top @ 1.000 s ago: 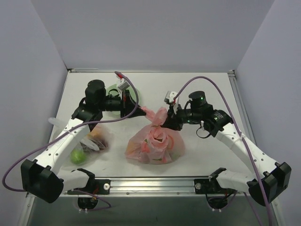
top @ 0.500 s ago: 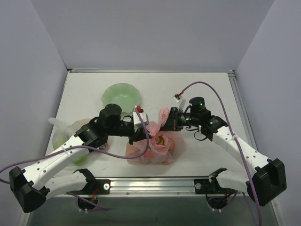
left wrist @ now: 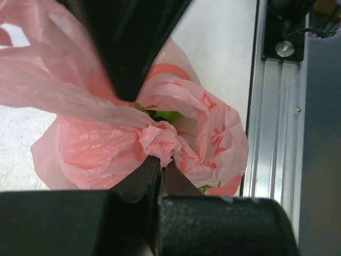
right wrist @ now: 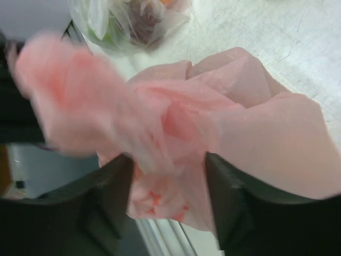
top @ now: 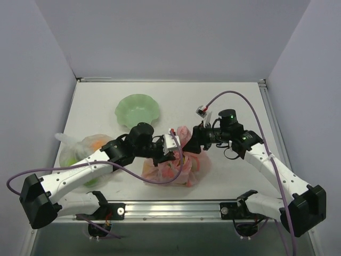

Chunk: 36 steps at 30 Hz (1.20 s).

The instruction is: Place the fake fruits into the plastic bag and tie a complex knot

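Near centre: plastic bag [top: 184,172] between left gripper [top: 171,153] and right gripper [top: 193,145]; bowl [top: 137,110] farther back, left; clear bag [top: 74,157] at left.

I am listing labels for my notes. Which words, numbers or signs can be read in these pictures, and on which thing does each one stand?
No text can be read.
pink bag: darker red printed marks, crumpled, not legible as words.
white tag on the right arm: too small to read.
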Each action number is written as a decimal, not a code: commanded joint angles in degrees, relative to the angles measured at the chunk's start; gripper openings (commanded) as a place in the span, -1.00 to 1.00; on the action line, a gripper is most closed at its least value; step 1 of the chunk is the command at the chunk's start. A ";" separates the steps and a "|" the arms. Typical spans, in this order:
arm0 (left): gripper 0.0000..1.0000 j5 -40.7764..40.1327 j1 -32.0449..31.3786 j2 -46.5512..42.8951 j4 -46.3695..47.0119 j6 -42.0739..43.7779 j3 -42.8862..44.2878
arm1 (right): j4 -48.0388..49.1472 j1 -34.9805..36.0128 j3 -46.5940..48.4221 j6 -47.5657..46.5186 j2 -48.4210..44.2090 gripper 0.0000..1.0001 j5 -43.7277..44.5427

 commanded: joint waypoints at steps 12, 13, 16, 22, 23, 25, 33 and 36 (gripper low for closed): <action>-1.00 28.19 7.37 1.73 -5.05 4.92 4.36 | -7.38 0.00 6.11 -47.41 1.93 0.75 -12.45; -1.00 28.63 7.72 2.16 -5.05 4.74 4.71 | -7.47 0.44 6.56 -48.28 2.55 0.75 -13.24; -1.00 29.94 8.78 3.04 -5.14 4.13 5.41 | -8.26 2.81 6.56 -50.56 3.87 0.79 -14.83; -1.00 32.58 10.97 4.01 -5.49 3.95 6.73 | -9.32 6.76 6.47 -52.96 6.50 0.61 -14.57; -1.00 32.41 11.06 4.01 -5.93 3.52 6.99 | -9.32 6.94 6.91 -50.60 8.16 0.44 -14.39; -1.00 30.66 11.07 4.01 -6.63 2.55 8.40 | -8.97 7.21 9.45 -45.42 10.28 -0.72 -12.12; -1.00 14.49 11.24 2.61 -11.55 -7.56 15.69 | -1.60 3.79 12.54 0.78 13.99 -1.00 -1.75; -1.00 9.76 11.24 2.61 -13.05 -7.82 18.94 | 0.35 2.73 10.69 18.12 11.26 -1.00 4.48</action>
